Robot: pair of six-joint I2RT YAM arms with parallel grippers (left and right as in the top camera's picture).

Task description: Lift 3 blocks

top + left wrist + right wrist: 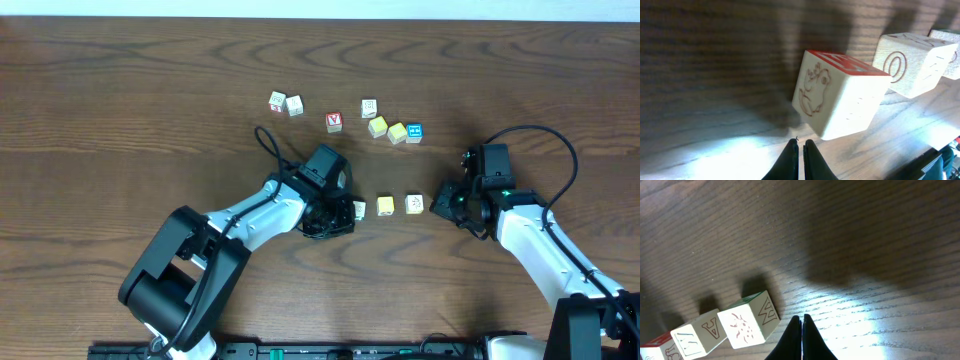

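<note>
Has left gripper [344, 212] and right gripper [438, 206] pinched shut, empty, flanking a row on the brown wooden table [120, 100]: small white wooden cube with green mark [359, 209], yellow cube with dark mark [385, 207], cream cube with orange-yellow mark [414, 204].

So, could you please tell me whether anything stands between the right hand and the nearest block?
Nothing visible does: only open table separates the shut right hand from the nearest block in the row.

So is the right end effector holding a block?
No, the right end effector is shut on nothing, and the nearest block sits on the table beside its fingertips.
</note>
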